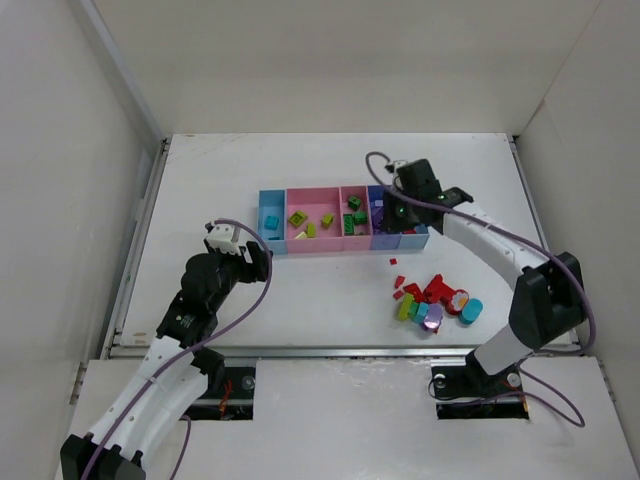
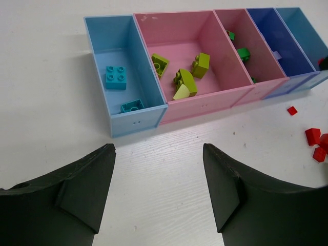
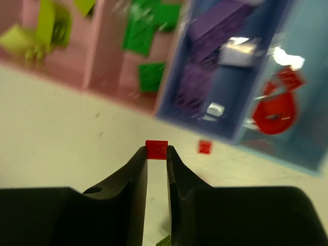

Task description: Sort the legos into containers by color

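Pinched shut in the right gripper (image 3: 156, 157), at the very tips only: one tiny red lego (image 3: 156, 148). Hanging over the worktop (image 3: 61, 133), just short of the containers (image 3: 118, 87). Might slip out early on so thin a hold, or land in the purple bin (image 3: 177, 77) rather than the end bin (image 3: 307, 148) beside it, where red lies. Left gripper (image 2: 159, 174): open, empty.
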Available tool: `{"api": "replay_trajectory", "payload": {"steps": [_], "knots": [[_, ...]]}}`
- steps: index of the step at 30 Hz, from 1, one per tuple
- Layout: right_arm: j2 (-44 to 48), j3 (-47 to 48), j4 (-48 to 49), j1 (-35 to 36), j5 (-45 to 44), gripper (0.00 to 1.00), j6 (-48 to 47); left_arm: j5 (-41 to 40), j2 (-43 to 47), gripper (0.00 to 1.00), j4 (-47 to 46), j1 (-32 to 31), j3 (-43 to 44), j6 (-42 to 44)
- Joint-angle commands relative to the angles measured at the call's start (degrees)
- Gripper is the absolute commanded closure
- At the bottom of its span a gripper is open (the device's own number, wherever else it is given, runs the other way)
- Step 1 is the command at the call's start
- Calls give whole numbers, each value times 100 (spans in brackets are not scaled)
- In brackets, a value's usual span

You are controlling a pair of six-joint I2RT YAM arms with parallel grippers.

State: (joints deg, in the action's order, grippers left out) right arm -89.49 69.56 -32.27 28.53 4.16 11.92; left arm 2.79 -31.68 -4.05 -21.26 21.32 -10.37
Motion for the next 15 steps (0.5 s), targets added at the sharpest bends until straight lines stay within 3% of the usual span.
{"api": "replay_trajectory", "payload": {"steps": [1,5,15], "knots": [[-172,539,222,-585,-529,100,336,11,74,34,-271,16,-40,0],[-954,1163,-104,-770,-1013,100,276,11,74,34,-271,16,-40,0],[-1614,1482,-341,-1087,-1462,100,416,11,127,34,-271,16,-40,0]]}}
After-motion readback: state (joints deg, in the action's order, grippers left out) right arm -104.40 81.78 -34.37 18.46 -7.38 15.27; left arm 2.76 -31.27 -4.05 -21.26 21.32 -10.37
